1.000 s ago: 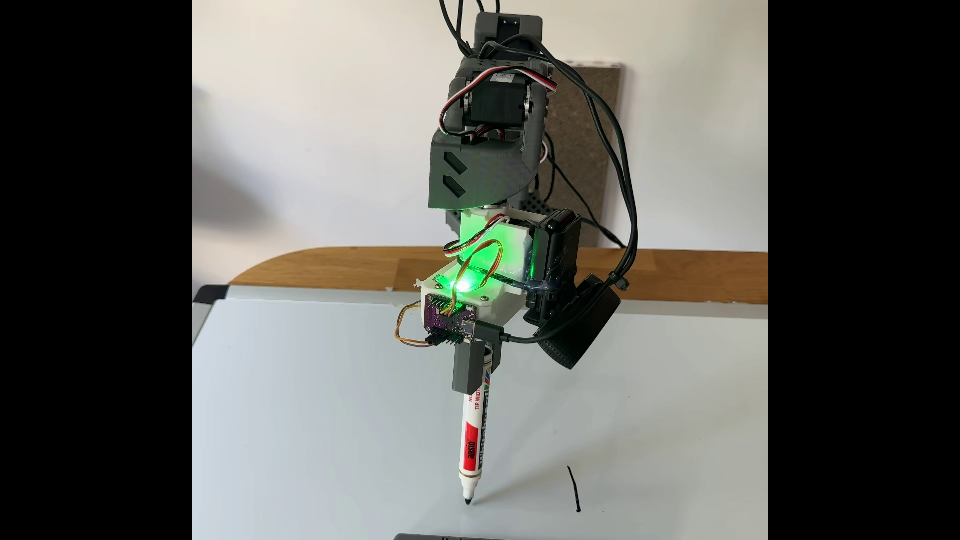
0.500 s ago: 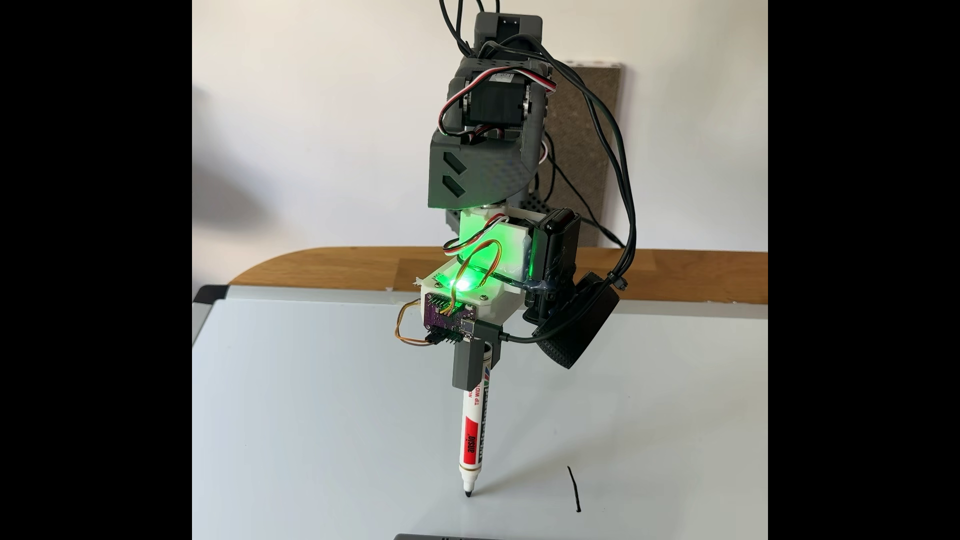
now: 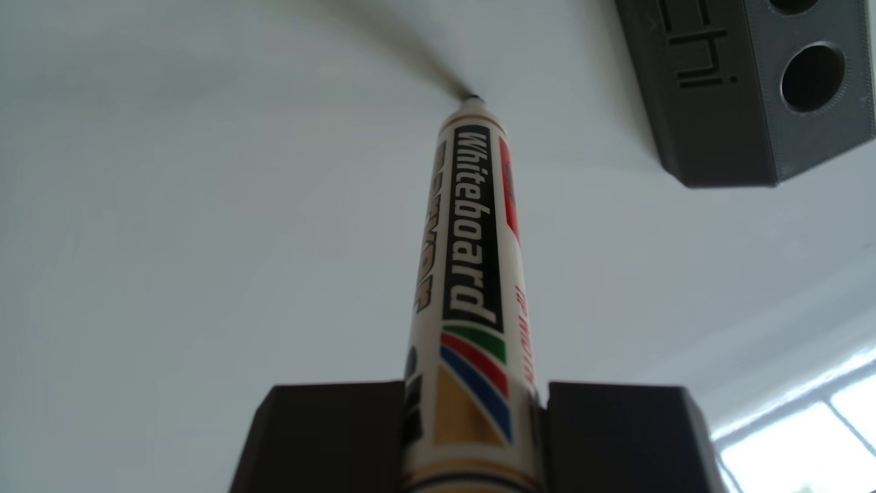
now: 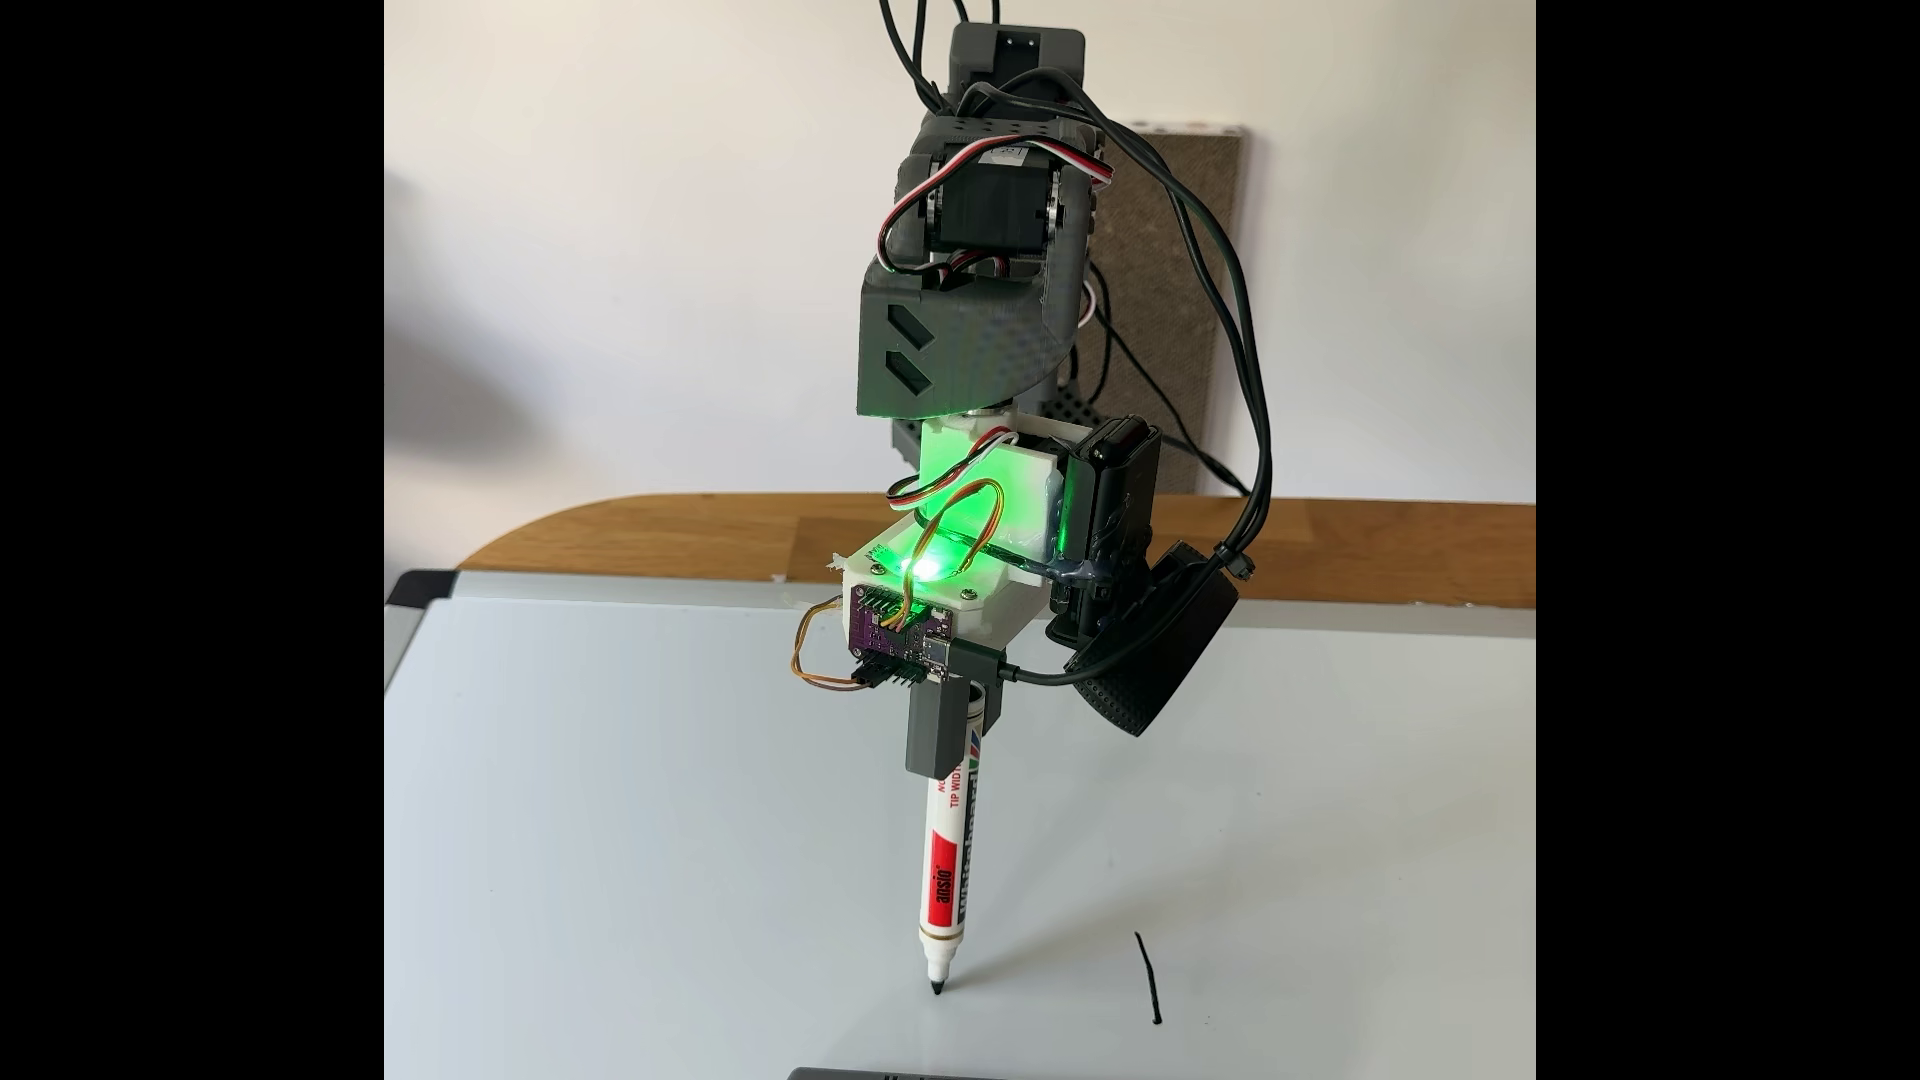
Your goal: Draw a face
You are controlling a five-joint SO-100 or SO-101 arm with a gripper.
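Observation:
A white whiteboard marker [image 4: 943, 883] with a red and black label points down at the whiteboard [image 4: 623, 831]. My gripper [image 4: 951, 737], a dark grey clamp under a white mount with a green light, is shut on the marker's upper barrel. The black tip [image 4: 936, 987] is at or just above the board surface. A short black stroke [image 4: 1148, 976] is drawn to the right of the tip. In the other view the marker [image 3: 474, 227] runs up between the two dark sides of my gripper [image 3: 474, 426], and its tip [image 3: 473, 98] meets its shadow on the whiteboard [image 3: 189, 237].
A grey printed block [image 3: 758, 95] with round holes lies on the board near the tip; its edge [image 4: 894, 1073] shows at the bottom of the fixed view. Behind the board runs a wooden tabletop [image 4: 1351, 550]. Black cables [image 4: 1247, 363] hang beside the arm.
The marker tip has shifted slightly upward in the fixed view, most of it in the first half second. No new line shows on the board.

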